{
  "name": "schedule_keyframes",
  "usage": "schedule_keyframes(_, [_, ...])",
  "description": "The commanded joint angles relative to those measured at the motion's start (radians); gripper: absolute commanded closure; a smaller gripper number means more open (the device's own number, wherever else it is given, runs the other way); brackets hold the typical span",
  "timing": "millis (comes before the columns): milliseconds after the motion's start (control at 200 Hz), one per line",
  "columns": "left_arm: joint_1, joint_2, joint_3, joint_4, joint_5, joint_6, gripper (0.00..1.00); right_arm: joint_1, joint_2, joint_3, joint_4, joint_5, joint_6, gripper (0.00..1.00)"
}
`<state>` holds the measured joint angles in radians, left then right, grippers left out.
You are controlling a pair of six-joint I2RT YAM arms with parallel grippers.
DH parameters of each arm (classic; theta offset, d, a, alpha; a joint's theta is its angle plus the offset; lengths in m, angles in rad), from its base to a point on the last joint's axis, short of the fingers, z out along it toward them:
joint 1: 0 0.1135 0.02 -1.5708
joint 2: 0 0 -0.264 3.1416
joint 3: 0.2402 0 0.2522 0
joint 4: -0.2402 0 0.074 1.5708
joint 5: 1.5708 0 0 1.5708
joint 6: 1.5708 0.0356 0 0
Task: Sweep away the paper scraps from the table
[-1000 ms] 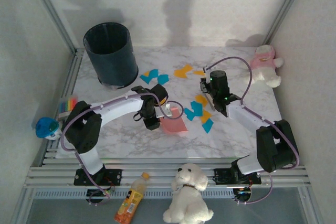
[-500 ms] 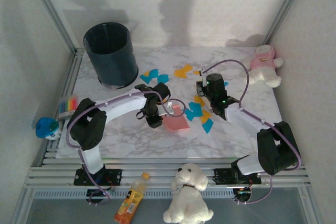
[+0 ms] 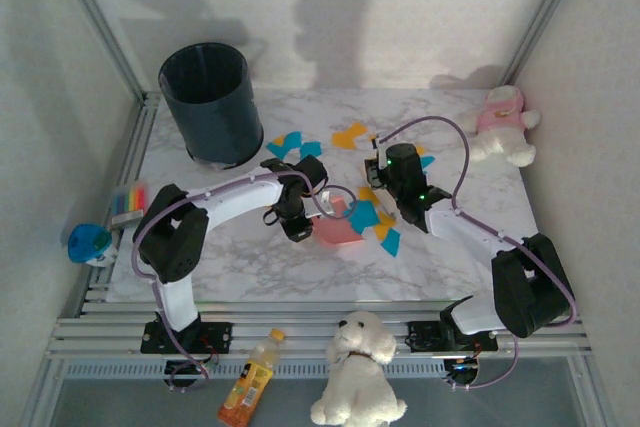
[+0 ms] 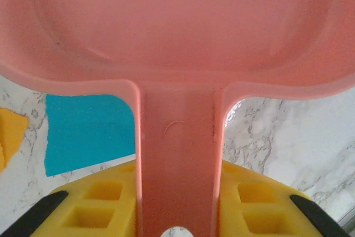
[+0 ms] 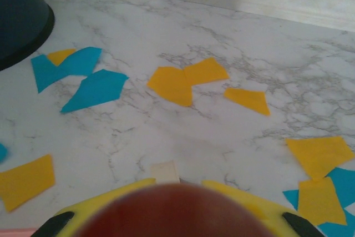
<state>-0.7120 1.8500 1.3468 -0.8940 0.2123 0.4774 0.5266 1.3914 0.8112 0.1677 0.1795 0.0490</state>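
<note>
The pink dustpan (image 4: 177,31) lies low on the table (image 3: 230,267), and my left gripper (image 4: 177,203) is shut on its handle (image 4: 177,154). From above, the left gripper (image 3: 300,222) sits just left of the dustpan (image 3: 335,230). Teal and orange paper scraps (image 3: 368,215) crowd the pan's right edge, and more scraps (image 3: 292,143) lie further back. My right gripper (image 3: 380,172) hovers over that cluster. In the right wrist view the right gripper (image 5: 177,192) is shut on a blurred reddish-brown handle (image 5: 177,212). Beyond it lie orange scraps (image 5: 186,79) and teal scraps (image 5: 91,90).
A dark round bin (image 3: 210,102) stands at the back left. A pink-and-white plush (image 3: 505,122) sits at the right back edge, and a striped block (image 3: 128,197) at the left rail. A white plush dog (image 3: 355,357) and a bottle (image 3: 250,377) lie in front of the table.
My right gripper has moved left towards the dustpan. My left gripper has nudged the dustpan right, so the teal and orange scraps now bunch between them.
</note>
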Motion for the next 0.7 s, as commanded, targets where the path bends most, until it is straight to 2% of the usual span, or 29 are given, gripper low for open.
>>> schedule_keyframes(0, [0.001,0.021,0.027,-0.023,-0.029,-0.013,1.0,0.019,-0.028,-0.013,-0.024,-0.047,0.041,1.0])
schedule_keyframes(391, [0.0,0.039,0.045,-0.021,-0.024,-0.011,1.0,0.039,-0.037,0.01,-0.013,-0.1,0.037,1.0])
schedule_keyframes(696, [0.002,0.03,0.03,-0.01,-0.033,-0.003,1.0,0.039,-0.063,0.042,-0.034,-0.091,0.04,1.0])
